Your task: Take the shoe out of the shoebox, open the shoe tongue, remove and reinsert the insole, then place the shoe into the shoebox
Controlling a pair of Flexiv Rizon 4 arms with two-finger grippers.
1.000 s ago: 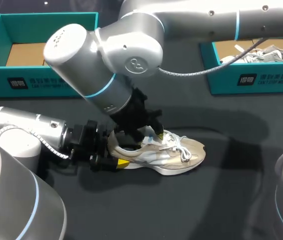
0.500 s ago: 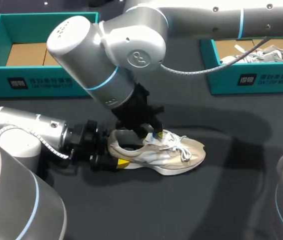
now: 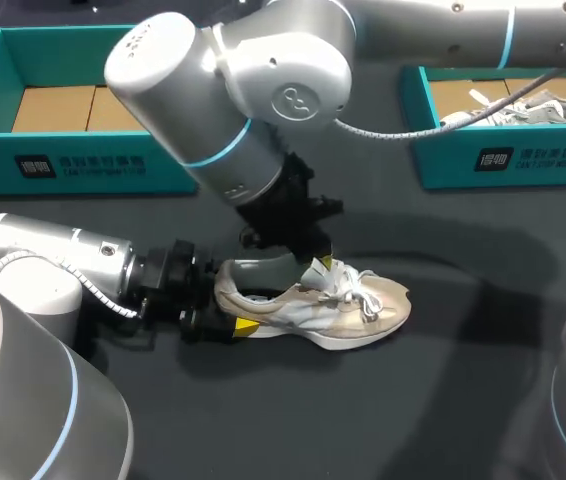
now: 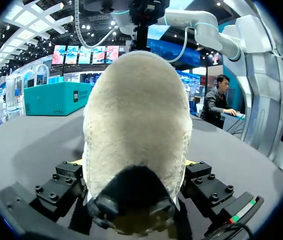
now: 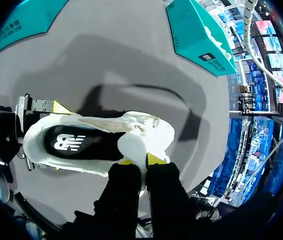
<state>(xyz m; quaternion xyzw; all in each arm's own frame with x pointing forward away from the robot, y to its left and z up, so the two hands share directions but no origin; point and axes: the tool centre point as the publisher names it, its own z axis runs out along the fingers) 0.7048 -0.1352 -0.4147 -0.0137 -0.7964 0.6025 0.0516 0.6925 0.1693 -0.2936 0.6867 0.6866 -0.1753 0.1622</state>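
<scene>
At 10 o'clock from the shoe stands a teal cardboard shoebox (image 3: 83,165). The left end effector (image 3: 215,312) (image 4: 134,165) lies low on the black desk (image 3: 463,400) at the shoe's 9 o'clock. Its fingers are spread wide and clamp the heel from both sides. The beige-and-white mesh sneaker (image 3: 348,312) (image 4: 136,115) (image 5: 146,131) rests on its sole mid-desk, toe towards 3 o'clock, with its black insole (image 5: 81,142) showing inside. The right end effector (image 3: 319,263) (image 5: 141,160) comes down from 12 o'clock over the shoe's mouth. Its fingers are nearly together, pinching the white padded tongue (image 5: 131,145). At 2 o'clock a second teal shoebox (image 3: 543,160) holds another pale shoe (image 3: 533,108).
</scene>
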